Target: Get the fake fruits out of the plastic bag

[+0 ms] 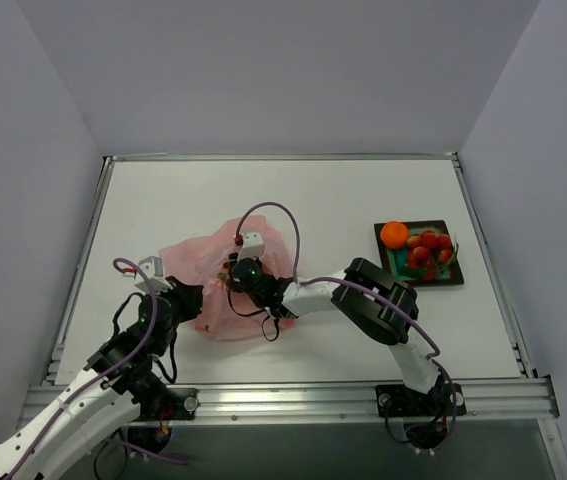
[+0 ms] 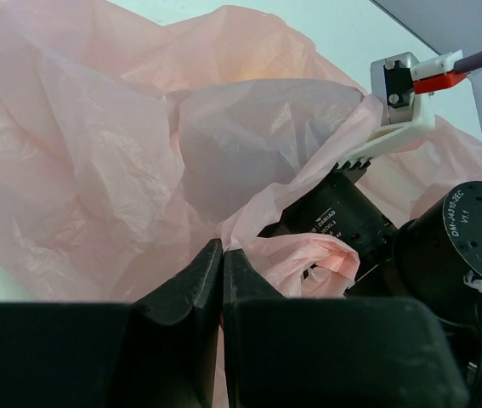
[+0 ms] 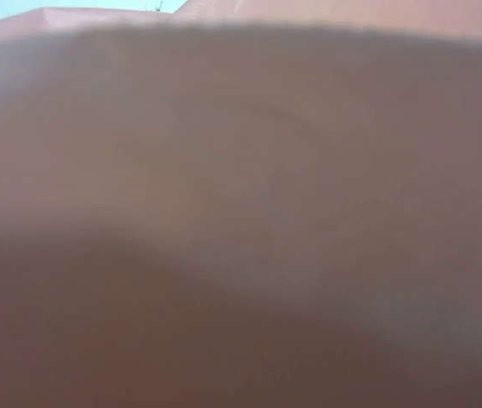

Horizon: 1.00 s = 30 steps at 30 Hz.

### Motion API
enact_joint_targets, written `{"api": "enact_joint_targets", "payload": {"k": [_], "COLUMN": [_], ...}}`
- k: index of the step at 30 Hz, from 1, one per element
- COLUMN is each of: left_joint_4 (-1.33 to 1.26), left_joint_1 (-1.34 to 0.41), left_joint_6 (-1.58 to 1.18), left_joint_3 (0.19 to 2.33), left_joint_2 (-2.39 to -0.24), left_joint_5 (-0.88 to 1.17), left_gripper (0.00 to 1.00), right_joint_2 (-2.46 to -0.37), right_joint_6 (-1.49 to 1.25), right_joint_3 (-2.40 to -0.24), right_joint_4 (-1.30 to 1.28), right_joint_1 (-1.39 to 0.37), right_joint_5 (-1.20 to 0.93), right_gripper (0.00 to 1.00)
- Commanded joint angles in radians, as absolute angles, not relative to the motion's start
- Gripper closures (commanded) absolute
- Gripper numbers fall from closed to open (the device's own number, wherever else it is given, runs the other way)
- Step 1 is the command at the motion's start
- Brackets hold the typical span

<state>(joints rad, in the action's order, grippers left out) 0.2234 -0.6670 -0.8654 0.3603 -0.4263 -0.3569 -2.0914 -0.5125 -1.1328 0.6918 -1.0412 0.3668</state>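
Note:
The pink plastic bag lies crumpled left of the table's middle. My left gripper is shut on a fold of the bag's edge; in the left wrist view the black fingertips meet on the pink film. My right gripper reaches into the bag from the right, and only its wrist shows; its fingers are hidden. The right wrist view is filled with blurred pink plastic. An orange ball and a bunch of red berries lie in the tray. Something yellowish shows inside the bag.
The black-rimmed teal tray sits at the right of the white table. My right arm's black motor and white camera mount crowd the bag's mouth. A metal rail runs along the near edge. White walls enclose the table.

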Motion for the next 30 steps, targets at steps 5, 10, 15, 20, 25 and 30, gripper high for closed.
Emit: {"api": "enact_joint_targets", "payload": {"k": [5,10,15,20,25,30], "left_joint_4": [0.187,0.126,0.092,0.058,0.040,0.044], "left_joint_1": [-0.661,-0.661,-0.661,-0.660,-0.660,-0.660], "left_joint_6": [-0.859,-0.853,-0.838,-0.838,-0.836,-0.812], "left_joint_3": [0.371,0.380,0.414,0.436,0.452,0.480], "left_joint_2": [-0.462,-0.509,-0.538,-0.555,-0.571,-0.594], "left_joint_5": [-0.377,-0.382,-0.405,-0.408,-0.419,-0.436], "left_gripper": [0.98,0.98,0.98,0.98,0.98,0.98], "right_joint_2": [-1.976,-1.855,-1.708,-1.606,-1.456,-1.249], "right_joint_6": [-0.444,-0.388,-0.390,-0.419,-0.396,-0.344], "right_joint_3": [-1.101,-1.028,-0.953,-0.867,-0.758,-0.710], "right_joint_4": [0.764,0.772,0.703,0.594,0.565,0.505], "right_joint_1": [-1.054,-1.061,-1.083,-1.111,-1.127,-1.126], "right_joint_5": [0.370,0.284,0.278,0.285,0.244,0.149], "right_gripper": [1.00,1.00,1.00,1.00,1.00,1.00]}}
